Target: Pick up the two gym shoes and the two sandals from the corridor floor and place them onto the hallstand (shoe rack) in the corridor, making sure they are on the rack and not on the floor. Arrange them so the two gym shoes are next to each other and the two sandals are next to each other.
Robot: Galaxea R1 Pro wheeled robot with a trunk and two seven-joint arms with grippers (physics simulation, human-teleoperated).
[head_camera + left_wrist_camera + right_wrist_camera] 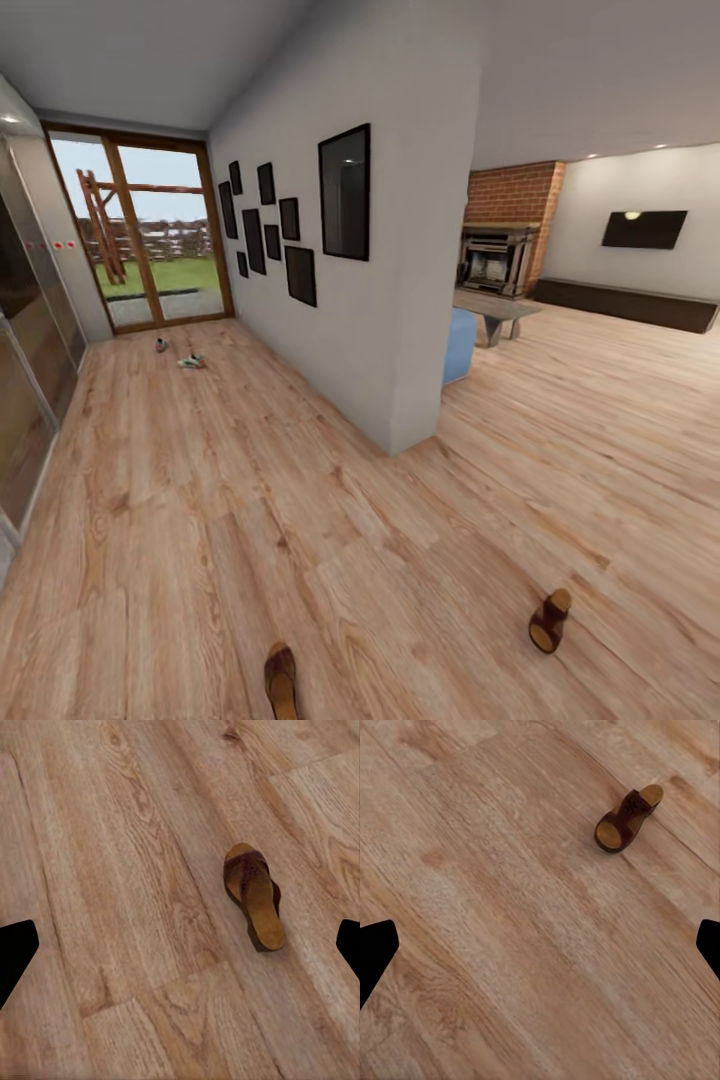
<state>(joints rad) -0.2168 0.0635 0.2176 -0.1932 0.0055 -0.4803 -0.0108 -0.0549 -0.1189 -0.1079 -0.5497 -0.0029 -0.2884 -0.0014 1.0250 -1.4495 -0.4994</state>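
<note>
We stand in the corridor and look down its length toward the glass door (150, 235), and all four shoes lie on the corridor floor (200, 500), none of them yet on a rack. One sandal (281, 680) lies close in front of us at the lower edge of the head view, and the second sandal (550, 620) lies well apart from it, toward our right side. The two gym shoes (190, 361) are far away, near the door, small in the picture, one a little beyond the other. We cannot see the hallstand from here. In the left wrist view, the left pincer (180, 945) hangs over bare planks with the near sandal (255, 896) ahead of it, and its dark fingertips (16, 952) stand wide apart at the two edges, so it is released and holds nothing. The right pincer (540, 945) is the same, spread open, with the other sandal (628, 819) farther off. We judge that both arms are kept low and open in order to be ready for picking up the sandals first.
</note>
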